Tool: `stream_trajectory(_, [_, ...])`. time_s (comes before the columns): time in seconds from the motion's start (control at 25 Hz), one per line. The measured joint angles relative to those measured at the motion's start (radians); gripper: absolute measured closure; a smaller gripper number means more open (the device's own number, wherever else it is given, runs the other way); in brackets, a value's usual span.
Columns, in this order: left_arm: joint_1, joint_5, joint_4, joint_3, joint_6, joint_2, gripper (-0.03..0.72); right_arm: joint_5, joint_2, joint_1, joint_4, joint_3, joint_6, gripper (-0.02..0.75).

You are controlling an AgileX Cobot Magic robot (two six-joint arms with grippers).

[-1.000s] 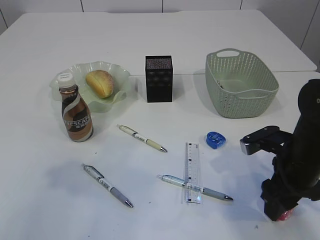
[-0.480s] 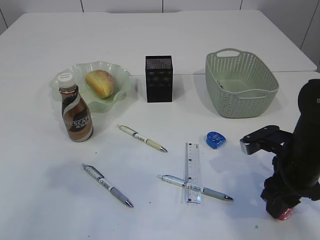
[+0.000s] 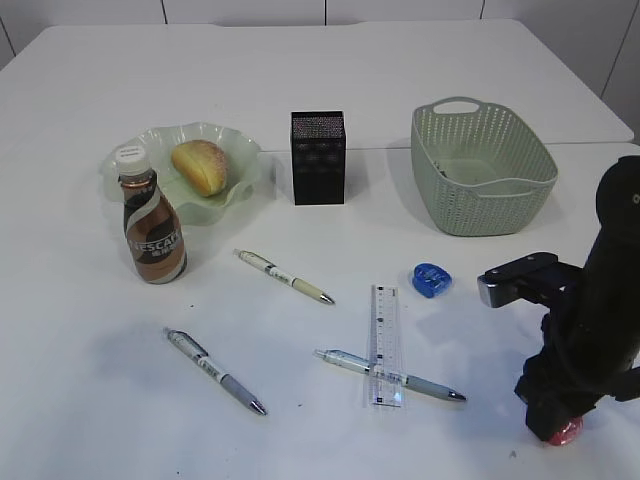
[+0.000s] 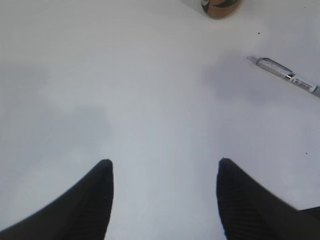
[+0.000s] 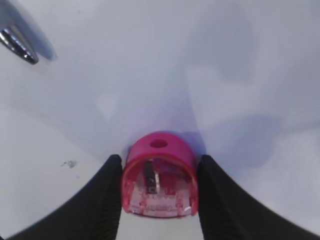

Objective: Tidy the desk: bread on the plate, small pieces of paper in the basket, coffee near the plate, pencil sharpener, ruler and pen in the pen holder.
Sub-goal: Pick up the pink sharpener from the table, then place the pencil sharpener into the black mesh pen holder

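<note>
My right gripper is low on the table at the front right, its fingers pressed against both sides of a pink pencil sharpener; the right wrist view shows the gripper shut on the sharpener. My left gripper is open and empty over bare table and is out of the exterior view. The bread lies on the green plate, with the coffee bottle beside it. A blue sharpener, a clear ruler and three pens lie loose.
The black pen holder stands mid-table and the green basket at the back right. The ruler lies across one pen. In the left wrist view a pen and the bottle's base show ahead.
My right gripper has closed on the pink sharpener. Nothing else has moved.
</note>
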Motion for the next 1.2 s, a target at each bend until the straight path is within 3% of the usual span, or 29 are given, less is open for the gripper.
stream_trajectory(0.48, [0.000,0.002,0.000,0.000,0.000,0.000,0.232,0.220,0.000,0.000,0.060,-0.105,0.000,0.388])
stream_trajectory(0.76, [0.000,0.003,0.000,0.000,0.000,0.000,0.232,0.359,0.001,0.000,0.111,-0.282,0.000,0.389])
stream_trajectory(1.2, [0.000,0.003,0.000,0.000,0.000,0.000,0.232,0.388,0.005,0.067,0.109,-0.550,0.000,0.389])
